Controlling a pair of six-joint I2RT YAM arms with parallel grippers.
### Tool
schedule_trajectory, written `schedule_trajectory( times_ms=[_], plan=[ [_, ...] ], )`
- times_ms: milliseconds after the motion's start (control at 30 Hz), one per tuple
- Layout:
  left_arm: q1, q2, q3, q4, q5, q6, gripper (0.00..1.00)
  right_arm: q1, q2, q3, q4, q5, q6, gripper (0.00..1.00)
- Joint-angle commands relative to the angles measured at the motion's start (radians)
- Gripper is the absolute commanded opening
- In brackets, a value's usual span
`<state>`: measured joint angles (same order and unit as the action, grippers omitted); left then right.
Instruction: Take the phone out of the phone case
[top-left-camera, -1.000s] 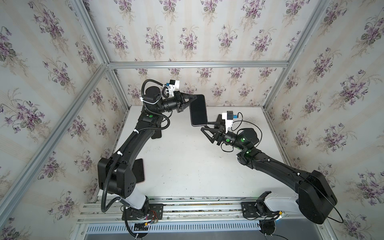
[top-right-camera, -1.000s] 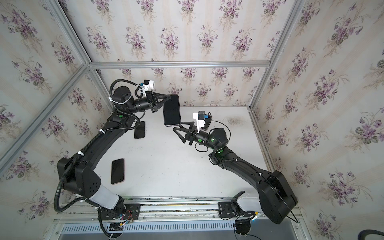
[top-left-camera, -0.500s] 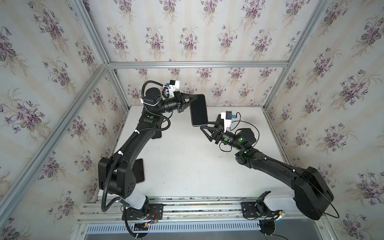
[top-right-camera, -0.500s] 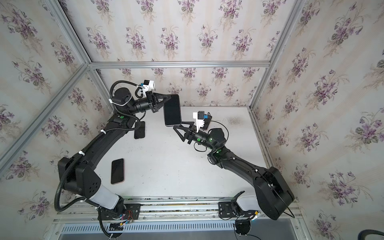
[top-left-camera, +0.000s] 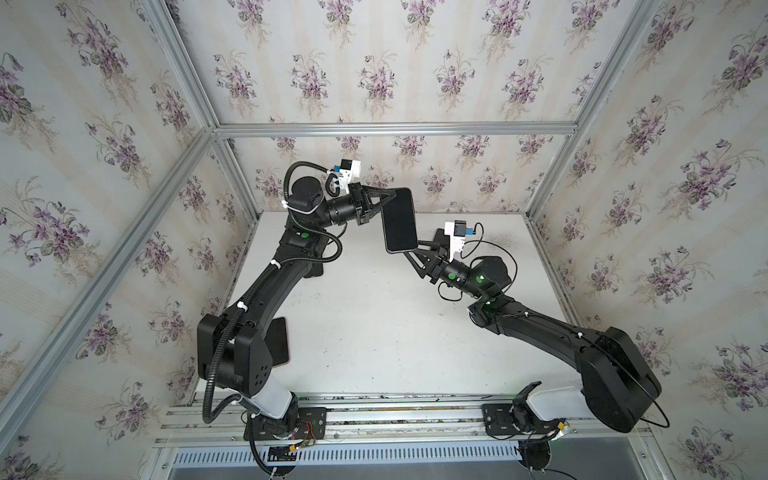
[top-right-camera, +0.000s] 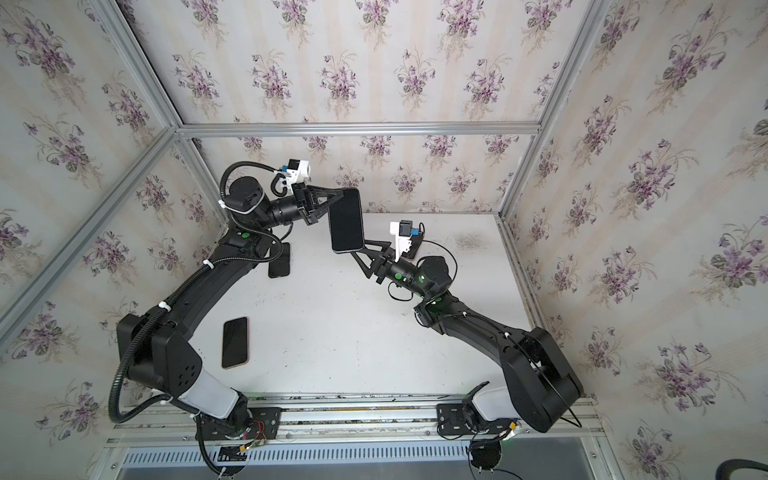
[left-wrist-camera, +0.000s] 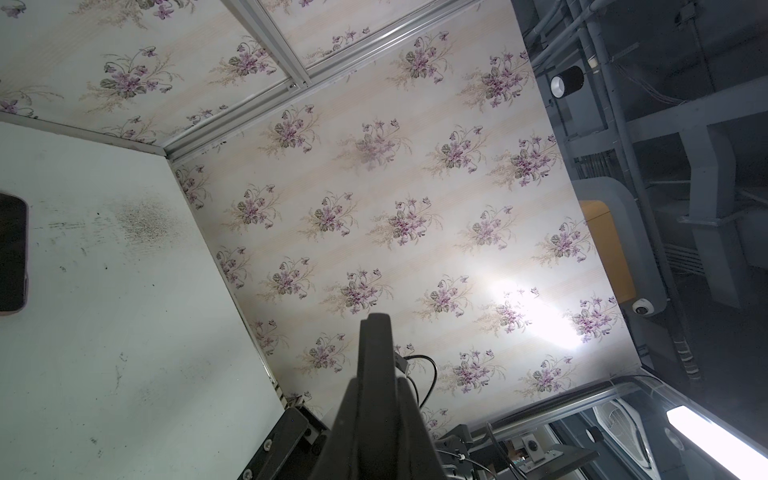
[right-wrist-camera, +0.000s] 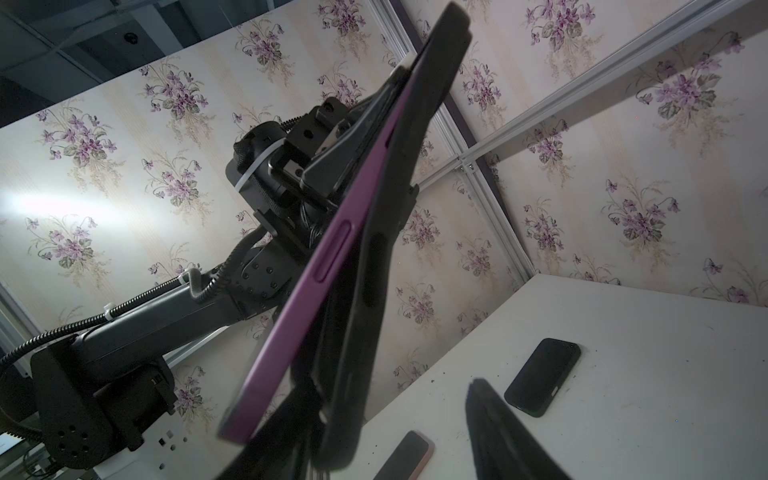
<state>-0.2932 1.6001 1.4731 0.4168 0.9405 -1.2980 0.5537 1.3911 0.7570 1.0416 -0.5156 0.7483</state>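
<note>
Flowery paper walls (top-left-camera: 374, 75) stand round our scuffed white table (top-left-camera: 374, 332); we see the phone (right-wrist-camera: 316, 266), flat, smooth and purple-edged, held high over the table's far part; its black case (right-wrist-camera: 374, 266) bends away along one side; the left gripper (top-left-camera: 392, 195) pinches the phone's far end; the right gripper (top-left-camera: 412, 249), jaws spread, sits at its near end.

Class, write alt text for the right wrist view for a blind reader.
A purple phone, partly peeled from its black case, hangs in the air, gripped at one end by the left pincer. Two other phones lie on the white table.
</note>
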Motion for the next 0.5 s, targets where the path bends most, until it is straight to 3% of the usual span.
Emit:
schedule_trajectory(
  times_ms=[0, 133, 467],
  plan=[
    [-0.003, -0.012, -0.003, 0.056, 0.055, -0.018, 0.0, -0.008, 0.01, -0.003, 0.083, 0.044, 0.051, 0.59],
    [-0.003, -0.009, -0.006, 0.056, 0.048, -0.013, 0.0, -0.008, 0.019, -0.004, 0.089, 0.015, 0.075, 0.5],
    [-0.001, 0.021, -0.024, 0.05, 0.021, 0.035, 0.0, -0.008, 0.018, -0.021, 0.057, -0.069, 0.16, 0.12]
  ],
)
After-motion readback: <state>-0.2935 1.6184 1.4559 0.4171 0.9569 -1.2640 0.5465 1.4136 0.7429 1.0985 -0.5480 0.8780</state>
